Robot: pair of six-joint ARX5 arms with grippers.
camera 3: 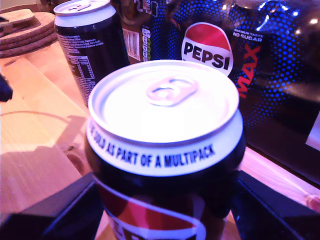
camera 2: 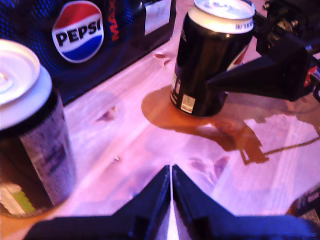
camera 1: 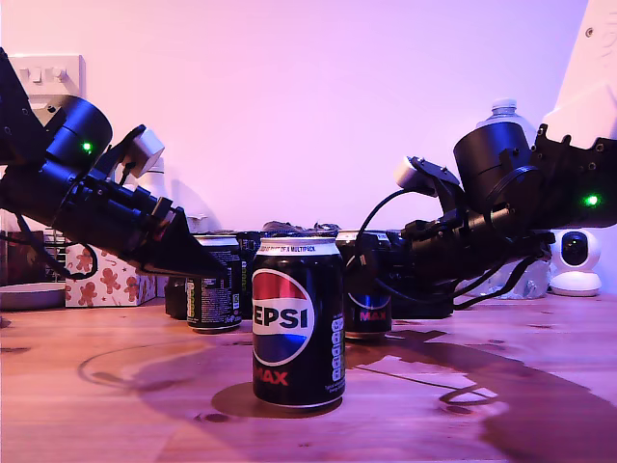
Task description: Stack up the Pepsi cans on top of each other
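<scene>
Looking across the wooden table [camera 1: 116, 424], you see three Pepsi cans standing upright and none stacked. The front can [camera 1: 298, 321] stands alone nearest the exterior camera, logo facing it. Behind it, toward the exterior view's left, stands the rear left can [camera 1: 215, 283]; toward the exterior view's right stands the rear right can [camera 1: 368, 289], partly hidden by the front one. My second gripper [camera 3: 165, 200] — on the arm reaching in from the exterior view's right — has a finger [camera 3: 75, 210] on each side of the rear right can [camera 3: 165, 150], its silver top filling the second wrist view; the fingers look pressed to the can's sides, so you can take it as gripped, with the can's base on the table. My first gripper [camera 2: 171, 200], on the arm from the exterior view's left, has its jaws closed together on nothing, just above bare wood between the two rear cans. Behind the cans lies the black Pepsi multipack [camera 3: 260, 75].
</scene>
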